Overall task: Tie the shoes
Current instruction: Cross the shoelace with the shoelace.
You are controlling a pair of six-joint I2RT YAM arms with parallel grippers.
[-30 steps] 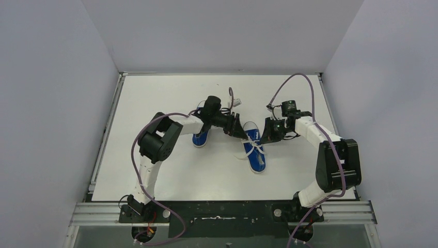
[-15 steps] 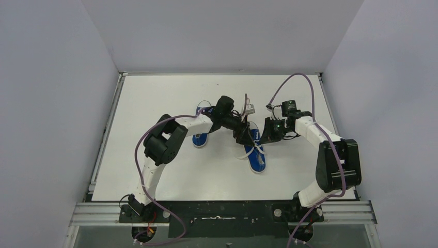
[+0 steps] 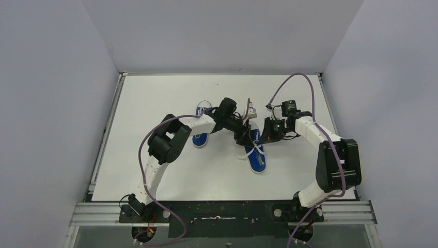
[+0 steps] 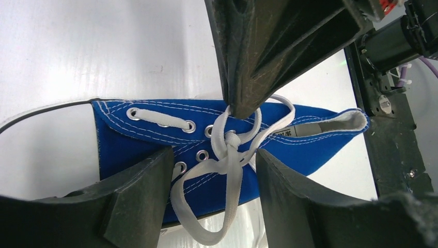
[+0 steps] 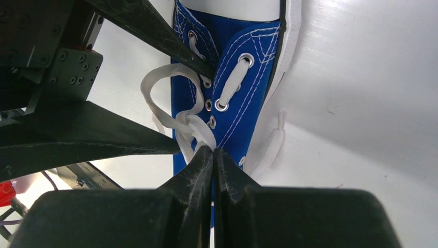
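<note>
Two blue canvas shoes with white laces lie mid-table. The left shoe [image 3: 200, 138] is partly hidden under my left arm. The right shoe [image 3: 256, 160] lies between both grippers. My left gripper [image 3: 244, 137] is open over its laces; in the left wrist view [image 4: 214, 175] its fingers [image 4: 139, 196] straddle a hanging lace loop [image 4: 206, 219] without touching it. My right gripper [image 3: 264, 137] is shut, its tips [image 5: 213, 150] pinching the white lace [image 5: 199, 129] at the knot [image 4: 232, 139] above the blue canvas [image 5: 248, 103].
The white table [image 3: 155, 93] is walled on three sides. Purple cables [image 3: 299, 77] arc above the right arm and loop beside the left one. An aluminium rail [image 3: 222, 212] holding the arm bases runs along the near edge.
My left arm has reached slightly further to the right, keeping its gripper over the right shoe's laces. The right gripper has stayed shut in place.
</note>
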